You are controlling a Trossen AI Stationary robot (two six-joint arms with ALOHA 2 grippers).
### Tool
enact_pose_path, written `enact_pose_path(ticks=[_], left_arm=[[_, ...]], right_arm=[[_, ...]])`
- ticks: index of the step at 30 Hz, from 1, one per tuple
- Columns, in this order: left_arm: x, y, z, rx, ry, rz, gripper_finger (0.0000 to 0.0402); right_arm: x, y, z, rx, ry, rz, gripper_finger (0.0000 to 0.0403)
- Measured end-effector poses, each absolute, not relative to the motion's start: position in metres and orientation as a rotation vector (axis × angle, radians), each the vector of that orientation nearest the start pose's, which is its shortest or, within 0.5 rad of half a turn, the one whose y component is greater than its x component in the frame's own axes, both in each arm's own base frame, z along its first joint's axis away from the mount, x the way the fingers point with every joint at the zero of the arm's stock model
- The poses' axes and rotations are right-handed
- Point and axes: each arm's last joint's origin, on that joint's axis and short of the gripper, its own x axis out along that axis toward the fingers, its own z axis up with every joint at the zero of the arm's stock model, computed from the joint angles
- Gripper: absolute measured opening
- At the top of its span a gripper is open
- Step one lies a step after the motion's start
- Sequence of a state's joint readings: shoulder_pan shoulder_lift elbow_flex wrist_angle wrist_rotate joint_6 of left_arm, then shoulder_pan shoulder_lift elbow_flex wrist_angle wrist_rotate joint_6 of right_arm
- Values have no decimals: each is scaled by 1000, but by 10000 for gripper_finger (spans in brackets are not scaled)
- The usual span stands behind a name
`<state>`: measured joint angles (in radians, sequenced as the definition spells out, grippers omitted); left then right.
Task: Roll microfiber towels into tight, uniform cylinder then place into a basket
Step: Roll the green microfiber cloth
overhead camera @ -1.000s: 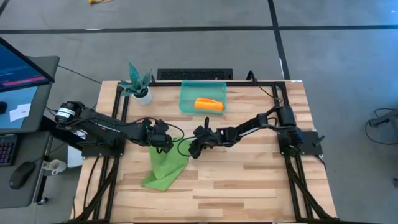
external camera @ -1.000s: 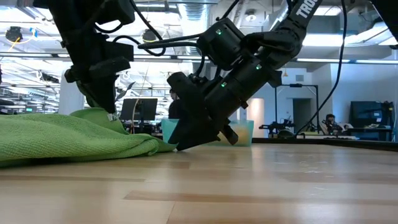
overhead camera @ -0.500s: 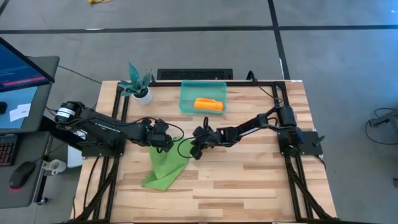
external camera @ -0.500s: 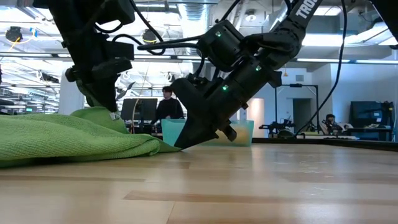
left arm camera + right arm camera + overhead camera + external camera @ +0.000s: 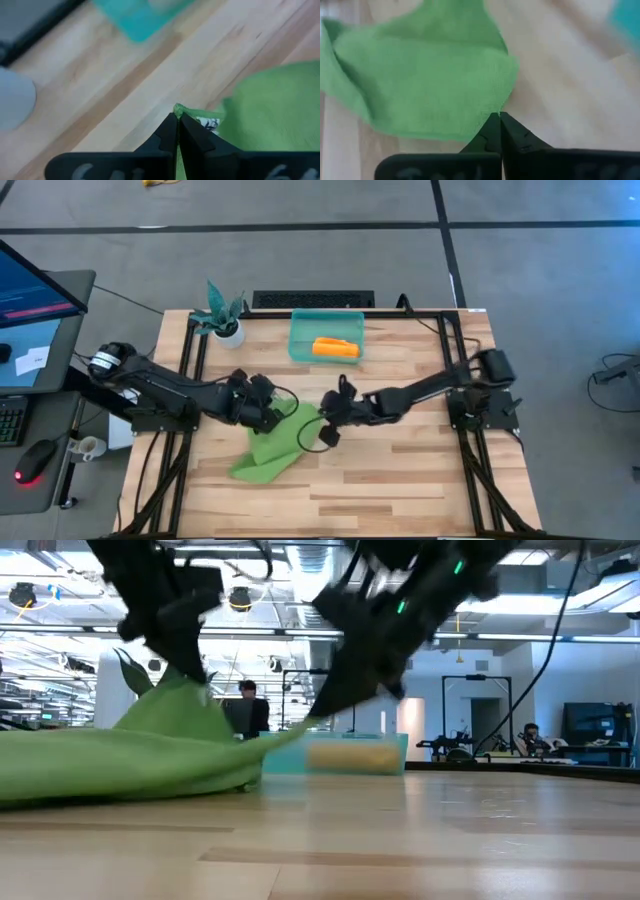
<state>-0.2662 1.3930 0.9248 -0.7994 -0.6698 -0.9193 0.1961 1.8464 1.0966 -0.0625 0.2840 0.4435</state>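
A lime green microfiber towel (image 5: 268, 448) lies crumpled on the wooden table left of centre, its far edge raised between my two grippers. My left gripper (image 5: 272, 418) is shut on one raised corner. My right gripper (image 5: 326, 428) is shut on another corner. In the low view the cloth (image 5: 120, 755) slopes up to the left gripper (image 5: 197, 670) and runs on to the right gripper (image 5: 325, 710). An orange-yellow towel (image 5: 335, 348), rolled up, lies inside the teal basket (image 5: 296, 340) at the far middle. My left gripper pinches a corner of the green towel (image 5: 181, 108) between its two fingers, right by a small white label. The fingers slant down at it from the table's left. The corner is lifted; the rest of the cloth falls away to the table. My right gripper pinches another corner of the green towel (image 5: 503, 106) between its two fingertips. The fingers slant down from the table's right. This corner is lifted clear, and the cloth spreads away below it toward the left gripper and the table.
A small white pot with a teal plant (image 5: 228, 327) stands at the far left corner. Bare wood (image 5: 420, 470) stretches along the near and right parts of the table. People and desks show in the room beyond.
My right gripper has shut on the towel's corner at the table top, then risen and gone toward the near edge, rolling as it went. My left gripper has risen a little with its corner. The towel's far edge has lifted off the table and spread out between the two grippers.
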Motion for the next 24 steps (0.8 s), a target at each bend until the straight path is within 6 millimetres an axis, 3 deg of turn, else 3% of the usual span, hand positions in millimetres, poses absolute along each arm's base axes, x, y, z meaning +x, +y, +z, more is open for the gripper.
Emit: enact_pose_path(ticks=[5,12,24], left_arm=[[245,-71,241,-191,744,761,0],[243,-104,268,-102,582,697,0],[243,-130,325,55,507,547,0]], right_arm=[[345,89,209,126,676,-333,4],[306,119,260,82,546,-298,3],[247,133,322,90,408,-160,6]])
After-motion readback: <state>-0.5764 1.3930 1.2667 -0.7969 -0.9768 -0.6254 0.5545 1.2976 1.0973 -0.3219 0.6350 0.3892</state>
